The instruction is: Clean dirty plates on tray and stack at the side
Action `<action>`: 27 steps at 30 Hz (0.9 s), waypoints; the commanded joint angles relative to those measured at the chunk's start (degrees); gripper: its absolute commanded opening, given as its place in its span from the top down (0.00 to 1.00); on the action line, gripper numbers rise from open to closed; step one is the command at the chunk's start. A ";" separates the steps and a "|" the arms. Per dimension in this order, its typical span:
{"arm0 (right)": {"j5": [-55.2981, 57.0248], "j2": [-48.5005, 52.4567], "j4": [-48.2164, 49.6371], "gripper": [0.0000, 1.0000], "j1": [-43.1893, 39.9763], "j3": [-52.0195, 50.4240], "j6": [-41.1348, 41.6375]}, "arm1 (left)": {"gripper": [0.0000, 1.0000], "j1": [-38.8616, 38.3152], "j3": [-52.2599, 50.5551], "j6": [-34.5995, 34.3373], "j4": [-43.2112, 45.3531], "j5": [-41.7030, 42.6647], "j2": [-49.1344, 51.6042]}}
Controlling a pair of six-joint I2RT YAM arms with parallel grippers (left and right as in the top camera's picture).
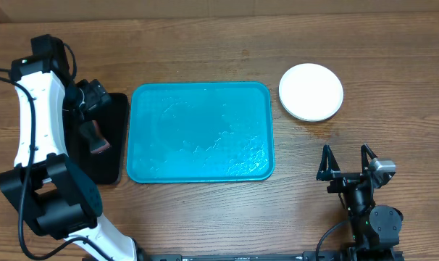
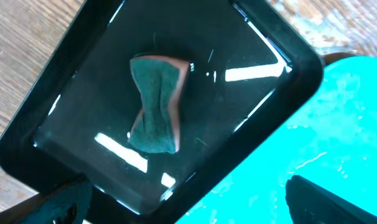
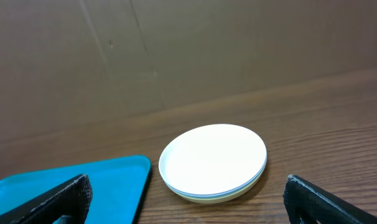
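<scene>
The plates (image 1: 311, 91) stand in one stack on the table right of the tray, white one on top; in the right wrist view (image 3: 213, 161) thin cyan and pale yellow-green rims show beneath it. The turquoise tray (image 1: 200, 132) holds no plates, only wet streaks; it also shows in the left wrist view (image 2: 313, 143) and the right wrist view (image 3: 70, 186). My left gripper (image 1: 96, 98) hovers open over the black tray (image 1: 111, 138), its fingers (image 2: 188, 205) holding nothing. My right gripper (image 1: 346, 161) is open and empty, below the stack (image 3: 185, 199).
A green and pink sponge (image 2: 156, 102) lies in the small black tray (image 2: 76, 74) left of the turquoise tray; it also shows in the overhead view (image 1: 96, 138). A brown cardboard wall (image 3: 176, 50) stands behind the table. The left arm (image 1: 38, 109) arches over the table's left side.
</scene>
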 commanded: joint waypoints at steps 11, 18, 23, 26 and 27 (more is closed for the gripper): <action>0.57 -0.63 0.35 0.00 -0.13 -0.59 -0.15 | 0.00 -14.25 -25.83 7.28 20.96 1.55 -32.94; 0.57 -0.63 0.35 0.00 -0.13 -0.59 -0.15 | 0.00 -19.43 -47.12 14.40 31.78 1.60 -56.15; 0.57 -0.63 0.35 0.00 -0.13 -0.59 -0.17 | 0.00 -19.37 -58.64 14.40 37.94 1.57 -67.76; 0.57 -0.63 0.35 0.00 -0.13 -0.59 -0.17 | 0.00 -19.32 -65.35 14.38 43.69 1.60 -72.50; 0.57 -0.63 0.35 0.00 -0.13 -0.59 -0.17 | 0.00 -19.30 -67.43 14.36 45.72 1.60 -73.79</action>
